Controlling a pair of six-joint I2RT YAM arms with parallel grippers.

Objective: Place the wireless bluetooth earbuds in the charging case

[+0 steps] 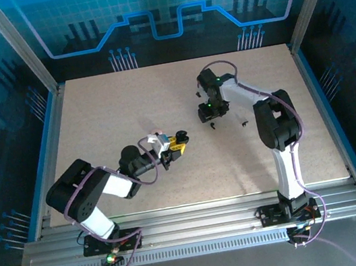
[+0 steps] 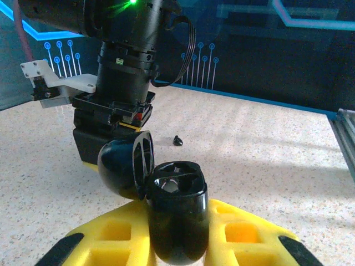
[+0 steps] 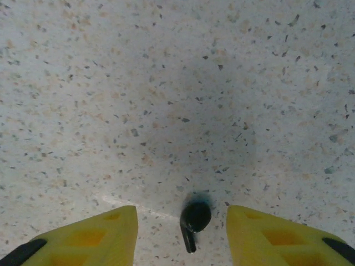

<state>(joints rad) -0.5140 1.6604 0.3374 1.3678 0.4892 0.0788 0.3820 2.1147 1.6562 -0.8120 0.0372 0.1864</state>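
The black earbud [image 3: 195, 217] lies between the right gripper's [image 3: 180, 220] spread fingers, touching neither, stem toward the wrist; the left gripper [image 2: 177, 235] pinches the open charging case [image 2: 176, 208].

Left arm [image 1: 95, 191]: folded low, forearm reaching forward and to the right.
Left gripper [image 1: 178, 141]: yellow fingers [image 2: 244, 235] clamped on the black charging case [image 2: 175, 216].
Right arm [image 1: 275, 123]: elbow raised, forearm stretched left, wrist bent down.
Right gripper [image 3: 180, 224]: pointing straight down, yellow fingers parted, gripping nothing.
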